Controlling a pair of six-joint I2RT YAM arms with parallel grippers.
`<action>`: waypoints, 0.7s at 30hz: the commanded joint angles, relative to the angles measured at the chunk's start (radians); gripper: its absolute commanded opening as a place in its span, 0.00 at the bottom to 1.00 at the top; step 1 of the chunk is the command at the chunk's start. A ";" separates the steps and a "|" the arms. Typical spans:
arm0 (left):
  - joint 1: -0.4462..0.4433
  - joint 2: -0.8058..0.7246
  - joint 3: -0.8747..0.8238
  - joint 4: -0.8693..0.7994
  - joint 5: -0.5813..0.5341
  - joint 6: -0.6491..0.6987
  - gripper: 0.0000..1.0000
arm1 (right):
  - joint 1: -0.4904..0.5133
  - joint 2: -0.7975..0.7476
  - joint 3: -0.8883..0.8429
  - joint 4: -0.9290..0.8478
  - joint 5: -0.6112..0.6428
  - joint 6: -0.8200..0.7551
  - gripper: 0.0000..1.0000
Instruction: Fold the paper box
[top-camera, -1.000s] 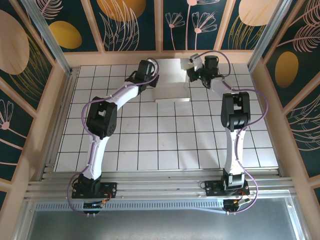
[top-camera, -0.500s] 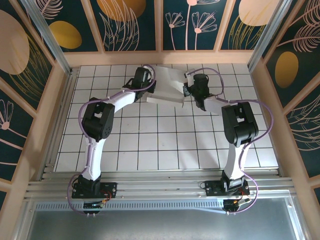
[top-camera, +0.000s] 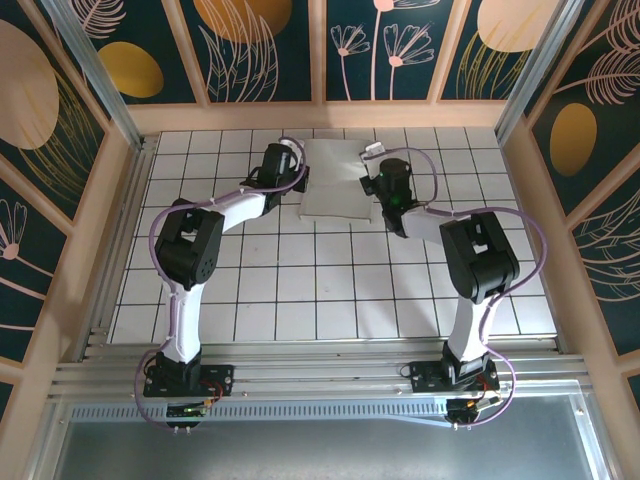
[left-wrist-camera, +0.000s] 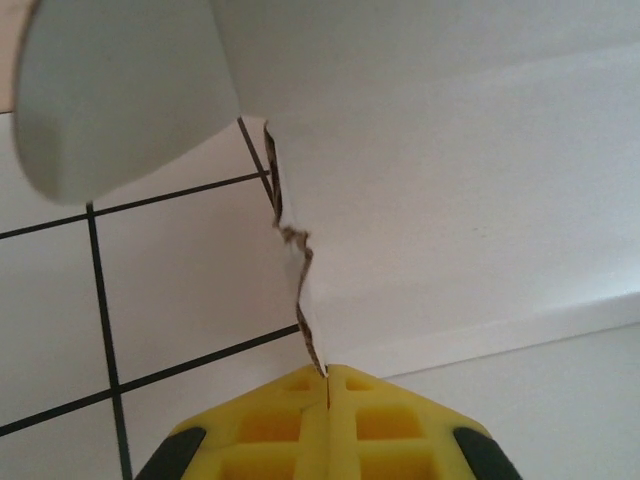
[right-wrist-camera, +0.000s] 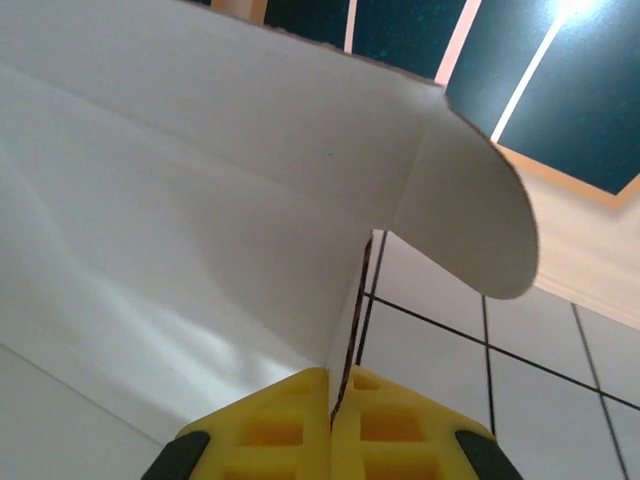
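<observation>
1. the paper box (top-camera: 338, 180) sits at 12 o'clock on the tiled worktop (top-camera: 300, 290), near the back edge.
2. the left gripper (left-wrist-camera: 327, 378) is clamped on the box's 9 o'clock edge, fingers (left-wrist-camera: 270, 430) pressed together.
3. the right gripper (right-wrist-camera: 332, 388) is clamped on its 3 o'clock edge, beside a rounded flap (right-wrist-camera: 470, 220) lifted off the tiles.

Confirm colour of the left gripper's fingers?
Yellow fingers, clearest in the left wrist view.
</observation>
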 joint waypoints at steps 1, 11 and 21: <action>-0.011 -0.002 -0.020 0.109 0.089 -0.035 0.00 | 0.048 0.048 -0.020 0.141 0.096 -0.115 0.00; -0.011 -0.048 -0.119 0.164 0.086 -0.053 0.00 | 0.067 0.066 -0.054 0.128 0.116 -0.081 0.00; -0.013 -0.085 -0.199 0.194 0.122 -0.118 0.00 | 0.086 0.072 -0.016 0.000 0.200 0.066 0.00</action>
